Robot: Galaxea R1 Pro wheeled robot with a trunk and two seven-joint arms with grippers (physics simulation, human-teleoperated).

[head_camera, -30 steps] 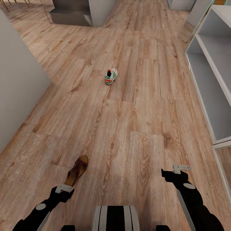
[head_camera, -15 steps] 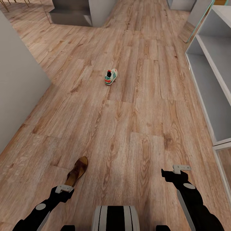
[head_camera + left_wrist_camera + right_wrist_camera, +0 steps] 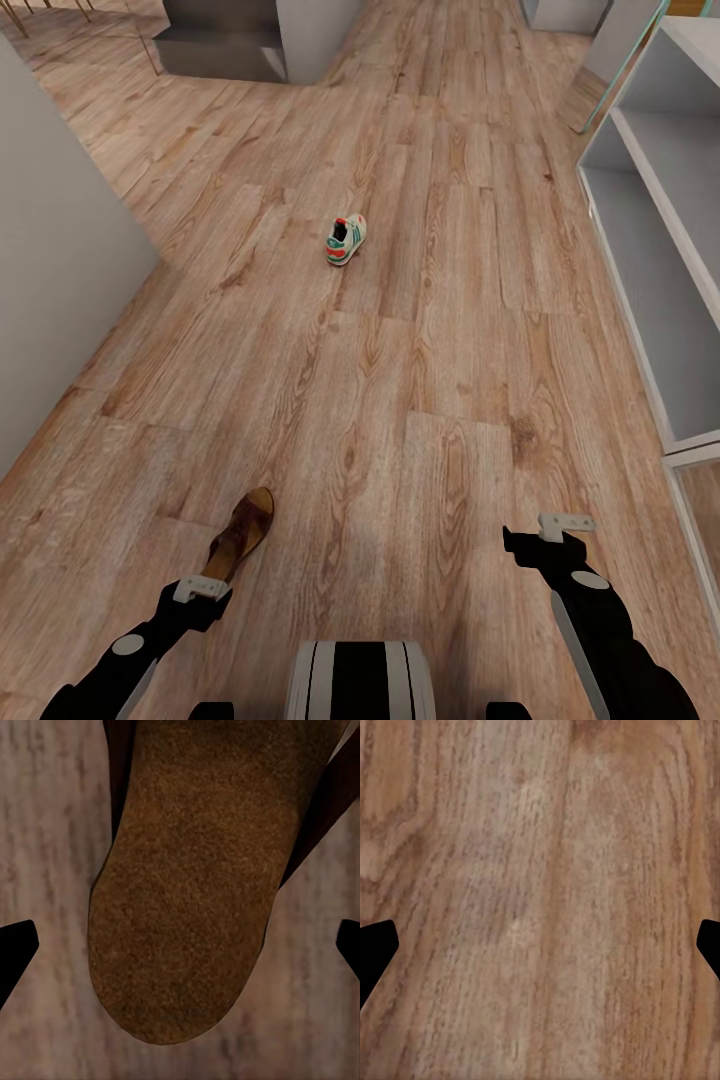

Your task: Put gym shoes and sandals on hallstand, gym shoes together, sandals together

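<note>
Left gripper [image 3: 200, 588]: released, jaws wide, directly over the near sandal [image 3: 240, 532].
Right gripper [image 3: 563, 523]: released, over bare corridor floor [image 3: 440, 330].
Sandal handling: likely light, flat and floppy; best pinched across the sole edges at mid-length.
Gym shoe [image 3: 346, 238]: far, mid-floor, likely stiffer.
Room: grey wall [image 3: 60, 270] left, hallstand [image 3: 660, 200] right, open planks between.

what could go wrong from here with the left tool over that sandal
1. The left tool is open with its fingertips wide of the sandal, which lies flat on the floor; closing may just scrape the floor or slide off the low sole.
2. The gym shoe sits far ahead and the hallstand off to the right, so a weak grip could drop in transit.
</note>
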